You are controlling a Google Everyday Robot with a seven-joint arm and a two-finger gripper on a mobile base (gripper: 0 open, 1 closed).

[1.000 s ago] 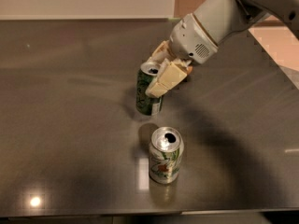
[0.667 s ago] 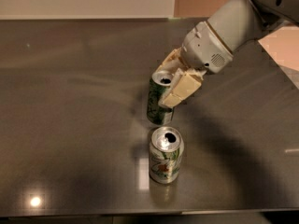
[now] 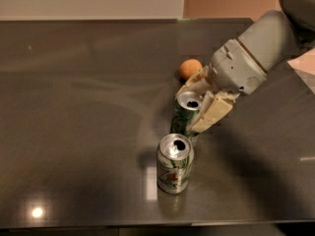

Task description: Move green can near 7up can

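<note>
While the gripper (image 3: 193,111) clamps the green can (image 3: 180,123) just behind the 7up can (image 3: 174,167), not yet set down, placing looks nearly done; next comes setting it down and letting go without nudging either.

The pincer (image 3: 192,111) clasps the green can (image 3: 182,118) near its top, just behind the 7up can (image 3: 174,165) standing on the dark desk (image 3: 74,112). An orange ball (image 3: 190,68) lies farther back, behind the pincer.

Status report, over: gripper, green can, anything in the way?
The gripper shut on green can, close behind 7up can. Farther back an orange ball, not between them.
</note>
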